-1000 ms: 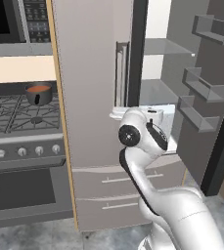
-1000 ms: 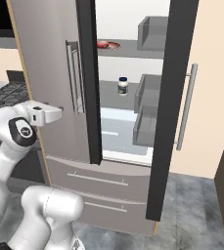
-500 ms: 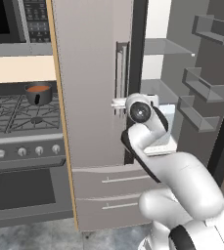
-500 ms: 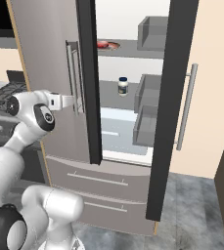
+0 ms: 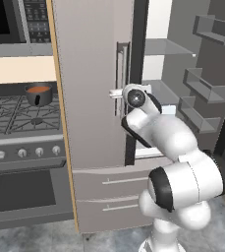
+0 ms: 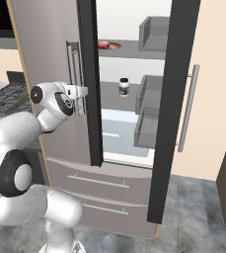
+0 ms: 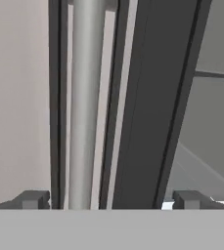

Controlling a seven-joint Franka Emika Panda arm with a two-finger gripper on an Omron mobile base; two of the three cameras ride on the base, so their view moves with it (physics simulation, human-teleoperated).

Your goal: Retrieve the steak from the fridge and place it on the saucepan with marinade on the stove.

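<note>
The steak lies flat and red on the upper shelf inside the fridge, whose right door stands open while the left door is closed. My gripper is open at the left door's vertical bar handle, level with its lower part. In the hand view the handle rises between the two fingertips, beside the dark door edge. The saucepan, with orange-red liquid in it, stands on the stove to the left of the fridge.
A small jar stands on the middle shelf. Grey bins hang inside the open door. A microwave sits above the stove, and the fridge drawers lie below the doors. My own arm crowds the space in front of the fridge.
The hand has moved forward and slightly up from in front of the left door to its handle. The jaws stayed open. Nothing else moved.
</note>
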